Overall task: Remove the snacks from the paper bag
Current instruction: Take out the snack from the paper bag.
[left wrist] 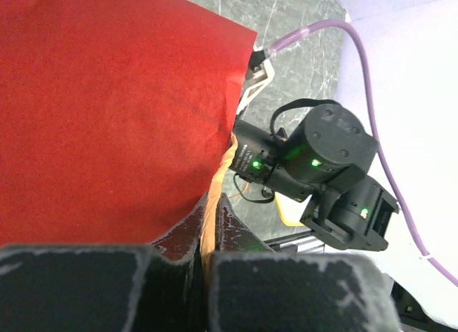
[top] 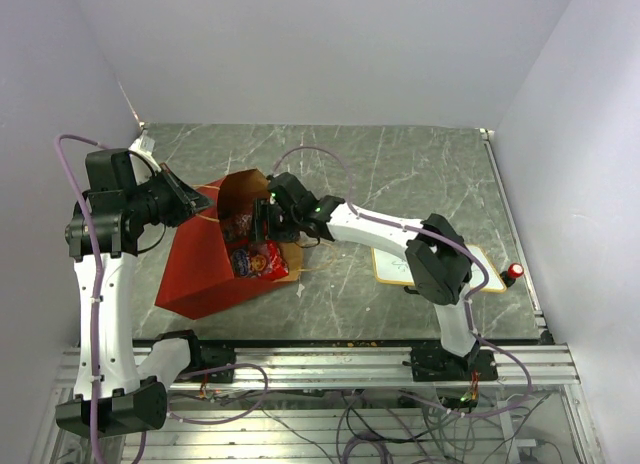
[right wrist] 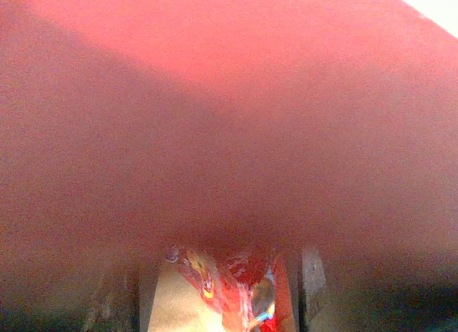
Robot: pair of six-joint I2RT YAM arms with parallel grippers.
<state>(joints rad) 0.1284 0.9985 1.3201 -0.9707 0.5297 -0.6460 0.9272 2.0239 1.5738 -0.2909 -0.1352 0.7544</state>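
The red paper bag [top: 200, 269] lies on its side, its brown-lined mouth facing right. My left gripper [top: 195, 206] is shut on the bag's twisted paper handle; in the left wrist view [left wrist: 212, 203] a strip of kraft paper is pinched between the fingers, next to the red wall [left wrist: 107, 110]. My right gripper [top: 262, 222] reaches into the mouth. In the right wrist view it [right wrist: 222, 296] stands open, with a crumpled red snack packet [right wrist: 229, 289] between the fingers and the bag wall [right wrist: 229, 96] close overhead. Shiny red snack packets [top: 262, 260] lie at the mouth.
A wood-framed white board [top: 395, 264] lies on the table under the right arm. A small red-topped object [top: 514, 272] stands at the right edge. The right arm [left wrist: 322, 153] shows in the left wrist view beside the bag. White walls enclose the table.
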